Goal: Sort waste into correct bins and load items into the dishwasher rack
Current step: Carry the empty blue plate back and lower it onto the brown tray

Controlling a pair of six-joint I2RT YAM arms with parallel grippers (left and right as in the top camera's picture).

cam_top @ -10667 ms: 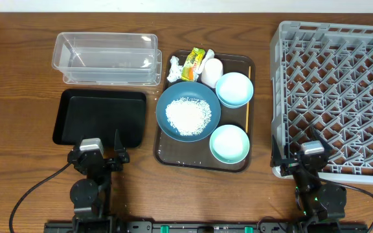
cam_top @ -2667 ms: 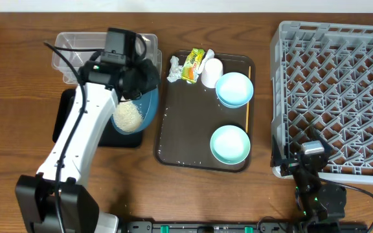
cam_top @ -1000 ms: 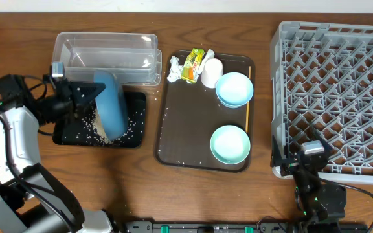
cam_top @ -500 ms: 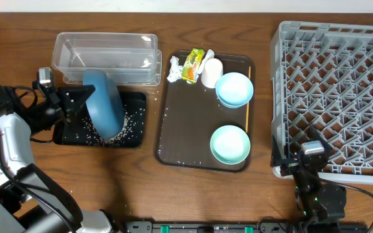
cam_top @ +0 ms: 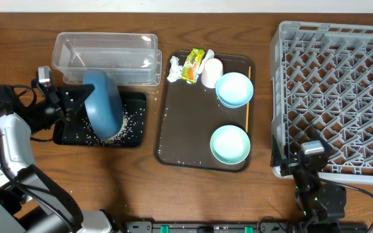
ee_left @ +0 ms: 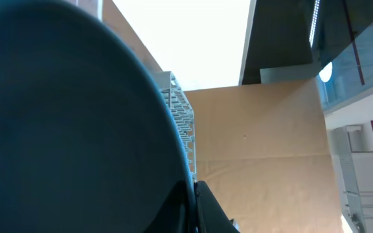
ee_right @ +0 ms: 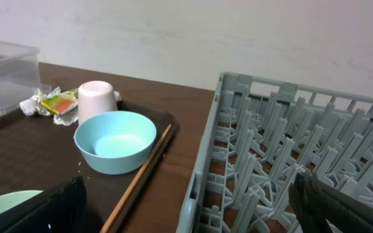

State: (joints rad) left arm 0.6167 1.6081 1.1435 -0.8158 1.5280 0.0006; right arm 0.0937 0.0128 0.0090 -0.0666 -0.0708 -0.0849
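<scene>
— Where is the large blue bowl (cam_top: 104, 107)?
— Tipped up on its side over the black tray (cam_top: 68, 134), its rim clamped in the left end effector (cam_top: 76, 101), which sits just to the bowl's left. White rice grains (cam_top: 127, 123) lie scattered in the tray beneath it, and the clear tub (cam_top: 105, 45) is just behind.
— And the arm?
— The left arm (cam_top: 8, 133) reaches in low from the left edge of the surface (cam_top: 193, 194), wrist turned sideways. In the wrist view the bowl fills most of the frame.
— The other one?
— The right end effector (cam_top: 305, 158) rests by the near corner of the dishwasher rack (cam_top: 342, 90), fingers spread apart and holding nothing.
</scene>
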